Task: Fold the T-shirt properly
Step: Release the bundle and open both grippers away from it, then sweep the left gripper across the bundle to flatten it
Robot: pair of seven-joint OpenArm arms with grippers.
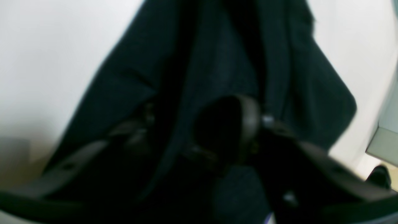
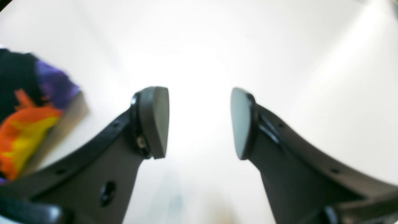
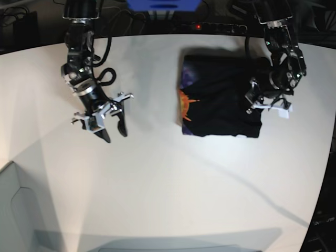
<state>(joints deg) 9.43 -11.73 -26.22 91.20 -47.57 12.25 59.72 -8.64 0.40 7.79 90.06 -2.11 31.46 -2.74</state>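
- The white table (image 3: pixel 157 178) fills my base view, and the T-shirt (image 3: pixel 220 97) lies on its far side, toward the arm with the left wrist camera, already gathered into a compact dark rectangle.
- I judge the fold mostly done: the sides look turned in, and an orange and purple patch shows along 1 edge. Whether another fold is still due I cannot say; at least a tidy-up and release seem left.
- The left gripper (image 3: pixel 261 100) sits over the rectangle's right edge. In the left wrist view its fingers are buried in dark cloth (image 1: pixel 217 77), which drapes between and around them, but the blur is heavy and I cannot tell if the jaws are clamped or only part-closed around it.
- The right gripper (image 3: pixel 107 122) hangs over bare table, well apart from the shirt. Its own camera shows what the base view cannot: 2 pads (image 2: pixel 155 121) standing clearly apart with nothing between them.
- That same view catches the shirt's orange, yellow and purple corner (image 2: pixel 28 124) at its left margin.
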